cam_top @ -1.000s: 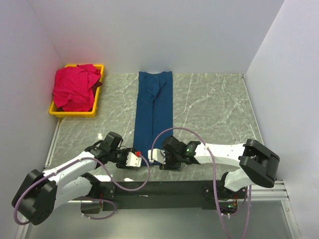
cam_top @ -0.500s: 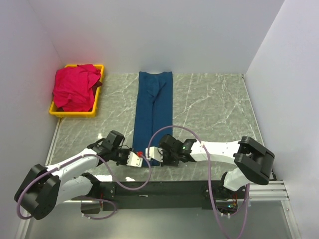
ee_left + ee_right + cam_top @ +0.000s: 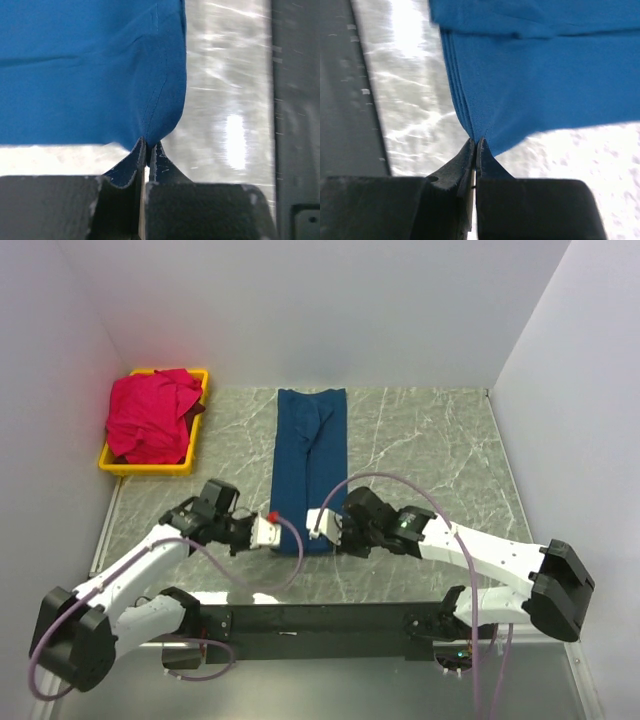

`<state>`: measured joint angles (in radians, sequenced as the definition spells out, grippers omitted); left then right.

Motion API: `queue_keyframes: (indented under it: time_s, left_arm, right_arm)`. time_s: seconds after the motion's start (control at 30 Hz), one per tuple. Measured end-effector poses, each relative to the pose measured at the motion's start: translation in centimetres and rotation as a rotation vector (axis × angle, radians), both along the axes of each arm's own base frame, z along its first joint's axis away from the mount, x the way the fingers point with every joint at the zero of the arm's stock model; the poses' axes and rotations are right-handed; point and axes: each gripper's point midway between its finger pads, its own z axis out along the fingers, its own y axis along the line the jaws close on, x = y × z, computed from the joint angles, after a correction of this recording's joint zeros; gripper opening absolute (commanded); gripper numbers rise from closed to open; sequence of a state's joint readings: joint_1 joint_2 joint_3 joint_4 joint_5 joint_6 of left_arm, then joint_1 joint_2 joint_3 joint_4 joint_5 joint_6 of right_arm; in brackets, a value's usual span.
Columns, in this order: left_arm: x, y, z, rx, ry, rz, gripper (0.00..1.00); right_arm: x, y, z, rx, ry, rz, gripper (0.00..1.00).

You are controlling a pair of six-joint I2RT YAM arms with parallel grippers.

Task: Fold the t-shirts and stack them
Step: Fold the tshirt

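Note:
The navy blue t-shirt (image 3: 309, 465) lies as a long narrow folded strip down the middle of the table. My left gripper (image 3: 272, 531) is shut on its near left corner, and the pinched hem shows in the left wrist view (image 3: 150, 125). My right gripper (image 3: 318, 525) is shut on its near right corner, seen in the right wrist view (image 3: 485, 115). Both corners are lifted a little off the table. The red-pink t-shirt (image 3: 150, 416) lies crumpled in the yellow bin (image 3: 150, 467) at the far left.
The table is grey marbled stone (image 3: 420, 460), walled white at the back and sides. A dark rail (image 3: 330, 620) with the arm bases runs along the near edge. Pink cables loop over both arms.
Both grippers have moved away from the near edge with the shirt's near corners in them. The near end of the blue strip has shifted farther onto the table.

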<state>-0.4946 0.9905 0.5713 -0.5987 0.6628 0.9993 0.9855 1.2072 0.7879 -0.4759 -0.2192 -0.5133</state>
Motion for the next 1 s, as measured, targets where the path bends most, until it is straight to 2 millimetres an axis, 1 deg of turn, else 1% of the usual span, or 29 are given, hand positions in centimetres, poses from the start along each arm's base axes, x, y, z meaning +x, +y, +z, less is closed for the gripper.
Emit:
queue_keyframes:
  time_s: [0.1, 0.13, 0.2, 0.3, 0.4, 0.5, 0.63, 0.7, 0.9, 1.0]
  left_arm:
    - [2.9, 0.2, 1.3, -0.018, -0.002, 0.072, 0.01]
    - [3.7, 0.2, 1.7, -0.022, -0.004, 0.084, 0.0]
    - [5.9, 0.5, 2.3, -0.03, -0.015, 0.127, 0.01]
    - [8.5, 0.4, 2.9, -0.038, -0.039, 0.155, 0.01]
    - [11.0, 0.4, 3.0, -0.032, -0.068, 0.173, 0.01]
    - [13.6, 0.4, 3.1, -0.022, -0.085, 0.187, 0.0]
    - [18.3, 0.6, 3.2, -0.019, -0.112, 0.214, 0.01]
    - [20.2, 0.8, 3.1, -0.018, -0.12, 0.227, 0.01]
    - [24.9, 1.0, 2.8, -0.022, -0.146, 0.25, 0.01]
    - [26.7, 1.0, 2.4, -0.024, -0.157, 0.261, 0.01]
  right_arm:
    - [2.2, -0.3, 0.6, -0.007, -0.018, -0.035, 0.0]
    - [3.0, -0.4, 0.8, -0.008, -0.028, -0.046, 0.0]
    - [4.8, -0.4, 1.3, -0.009, -0.049, -0.064, 0.0]
    - [7.8, -0.1, 2.0, -0.013, -0.083, -0.088, 0.0]
    - [10.8, 0.2, 2.2, -0.02, -0.113, -0.104, 0.0]
    - [13.3, 0.3, 2.1, -0.035, -0.127, -0.115, 0.0]
    - [16.4, 0.3, 1.6, -0.05, -0.138, -0.128, 0.0]
    - [17.9, 0.2, 1.4, -0.057, -0.143, -0.136, 0.0]
    - [22.5, 0.4, 0.7, -0.058, -0.156, -0.164, 0.0]
    - [24.5, 0.5, 0.5, -0.052, -0.163, -0.182, 0.0]
